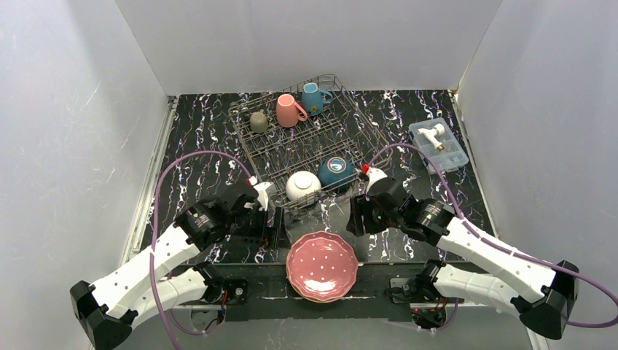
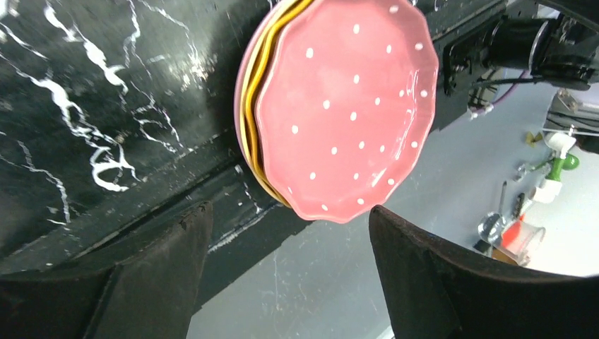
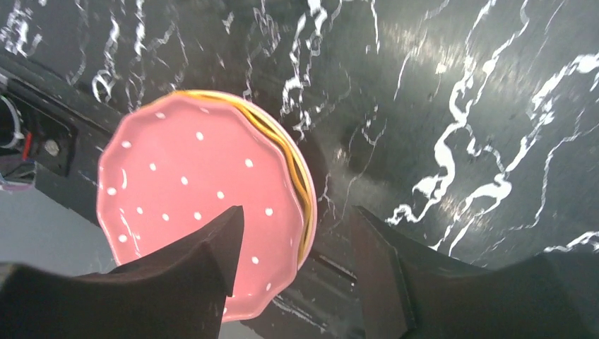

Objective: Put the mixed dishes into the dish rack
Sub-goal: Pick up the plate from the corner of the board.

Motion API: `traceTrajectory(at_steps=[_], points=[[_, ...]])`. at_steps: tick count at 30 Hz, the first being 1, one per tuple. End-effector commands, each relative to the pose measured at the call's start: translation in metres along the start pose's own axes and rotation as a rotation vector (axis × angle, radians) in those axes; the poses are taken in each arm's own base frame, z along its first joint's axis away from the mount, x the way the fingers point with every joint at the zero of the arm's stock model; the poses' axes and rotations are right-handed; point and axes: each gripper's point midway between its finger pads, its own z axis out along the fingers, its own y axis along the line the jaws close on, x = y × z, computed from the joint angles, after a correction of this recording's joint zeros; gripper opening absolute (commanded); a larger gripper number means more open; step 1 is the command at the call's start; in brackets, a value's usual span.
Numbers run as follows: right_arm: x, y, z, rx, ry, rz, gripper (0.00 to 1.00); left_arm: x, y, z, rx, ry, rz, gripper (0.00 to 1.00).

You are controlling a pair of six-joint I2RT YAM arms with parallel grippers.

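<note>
A stack of scalloped plates [image 1: 321,266], the pink dotted one [image 2: 346,106] on top and a yellow rim [image 2: 248,120] showing under it, lies at the table's near edge and overhangs it. My left gripper [image 1: 273,227] [image 2: 289,210] hangs open just left of the stack. My right gripper [image 1: 356,219] [image 3: 298,212] is open too, its fingers above and behind the right rim of the pink plate [image 3: 191,183] without gripping it. The dish rack [image 1: 288,146] holds a grey-olive mug [image 1: 259,121], a pink mug [image 1: 290,111], a blue mug [image 1: 315,98], a white bowl [image 1: 302,185] and a teal bowl [image 1: 335,172].
A clear plastic box [image 1: 438,144] with a white item stands at the far right of the black marble table. White walls close in the left, back and right sides. Both arm bases and their cables flank the plates at the near edge.
</note>
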Motion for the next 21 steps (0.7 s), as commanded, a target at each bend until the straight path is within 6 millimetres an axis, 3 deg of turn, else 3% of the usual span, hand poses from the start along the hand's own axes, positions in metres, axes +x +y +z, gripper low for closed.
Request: traceTrajectory(at_steps=[1, 11, 21], points=[[0.029, 0.001, 0.002, -0.039, 0.090, 0.065, 0.63, 0.025, -0.006, 0.009, 0.066, 0.114, -0.074, 0.77], [0.070, 0.006, 0.018, -0.109, 0.221, 0.107, 0.56, 0.057, -0.006, 0.034, 0.072, 0.195, -0.124, 0.65], [0.082, 0.006, 0.027, -0.132, 0.237, 0.139, 0.51, 0.069, -0.002, 0.055, 0.050, 0.208, -0.153, 0.53]])
